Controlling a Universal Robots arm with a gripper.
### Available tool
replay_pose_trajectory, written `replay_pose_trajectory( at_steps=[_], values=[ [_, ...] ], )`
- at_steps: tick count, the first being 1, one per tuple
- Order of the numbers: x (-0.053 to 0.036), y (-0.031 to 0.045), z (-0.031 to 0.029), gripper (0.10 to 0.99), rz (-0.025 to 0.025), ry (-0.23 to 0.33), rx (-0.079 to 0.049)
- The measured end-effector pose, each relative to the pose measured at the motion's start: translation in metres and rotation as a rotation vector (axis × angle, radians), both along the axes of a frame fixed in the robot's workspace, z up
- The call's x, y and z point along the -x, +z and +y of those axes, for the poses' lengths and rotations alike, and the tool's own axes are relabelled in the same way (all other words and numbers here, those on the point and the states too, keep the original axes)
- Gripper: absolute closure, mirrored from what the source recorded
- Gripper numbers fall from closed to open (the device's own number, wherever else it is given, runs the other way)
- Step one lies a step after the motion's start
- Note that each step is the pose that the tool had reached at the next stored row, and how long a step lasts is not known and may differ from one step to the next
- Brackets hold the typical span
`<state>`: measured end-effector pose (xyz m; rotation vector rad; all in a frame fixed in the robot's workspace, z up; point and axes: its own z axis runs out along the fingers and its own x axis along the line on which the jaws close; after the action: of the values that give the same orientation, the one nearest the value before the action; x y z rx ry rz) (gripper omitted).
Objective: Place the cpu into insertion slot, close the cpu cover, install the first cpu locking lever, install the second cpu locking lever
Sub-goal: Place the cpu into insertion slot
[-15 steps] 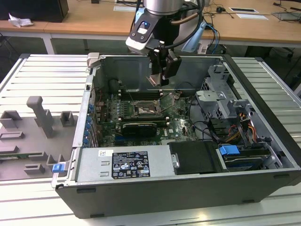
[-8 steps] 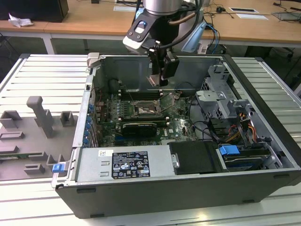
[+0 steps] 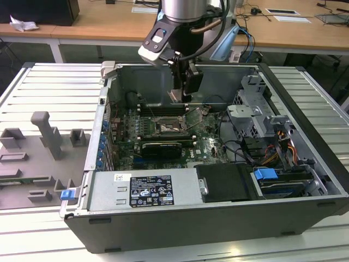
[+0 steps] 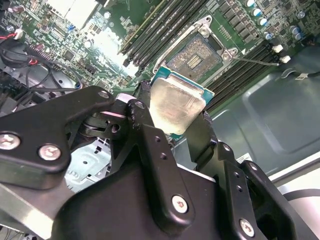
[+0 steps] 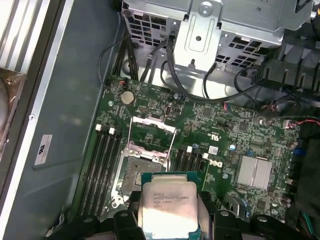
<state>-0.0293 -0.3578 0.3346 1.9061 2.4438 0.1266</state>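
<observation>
A pale ribbed table (image 3: 32, 82) carries an open black computer case (image 3: 163, 240). In the exterior view, wooden tables (image 3: 109, 24) cross the room at twelve o'clock, and grey plastic fixtures (image 3: 49, 136) lie at nine o'clock of the case. In that view the end effector (image 3: 182, 97) hangs inside the case over the green motherboard (image 3: 207, 139), and the insertion slot (image 3: 168, 129) sits just toward six o'clock of it. The second wrist view shows the grip more plainly. Two black fingers (image 4: 145, 125) clamp opposite edges of the cpu (image 4: 177, 105), whose silver-grey top faces the camera. The chip is held above the board and apart from the slot, whose bare contact field is exposed. The first wrist view adds the cpu cover (image 5: 152, 134), swung up open off the socket. It also shows black memory slots (image 5: 102, 170) on both sides of the socket and a finned silver heatsink (image 5: 255, 172) farther along the board.
</observation>
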Motion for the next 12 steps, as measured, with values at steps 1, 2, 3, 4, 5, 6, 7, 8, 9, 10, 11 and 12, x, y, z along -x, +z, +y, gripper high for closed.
replay_pose_trajectory(
  at_steps=[1, 2, 3, 4, 5, 6, 7, 8, 9, 10, 11, 12],
  values=[
    [0.0, -0.0005, 0.0, 0.557, 0.0, 0.0, 0.0],
    [0.0, -0.0013, 0.0, 0.557, 0.0, 0.0, 0.0],
    [0.0, -0.0019, 0.0, 0.557, 0.0001, 0.0, 0.0],
    [0.0, -0.0022, 0.0, 0.557, 0.0001, 0.0, 0.0],
    [0.0, -0.0025, 0.0, 0.557, 0.0001, 0.0, 0.0],
    [0.0, -0.0027, 0.0, 0.557, 0.0, 0.0, 0.0],
    [0.0, -0.003, 0.0, 0.557, 0.0, 0.0, 0.0],
    [0.0, -0.0032, 0.0, 0.557, 0.0, 0.0, 0.0],
    [0.0, -0.0035, 0.0, 0.557, 0.0, -0.001, 0.0],
    [0.0, -0.0038, 0.0, 0.557, 0.0, -0.001, 0.0],
    [0.0, -0.004, 0.0, 0.557, 0.0, -0.001, 0.0],
    [0.0, -0.0043, 0.0, 0.557, 0.0, -0.001, 0.0]
  ],
)
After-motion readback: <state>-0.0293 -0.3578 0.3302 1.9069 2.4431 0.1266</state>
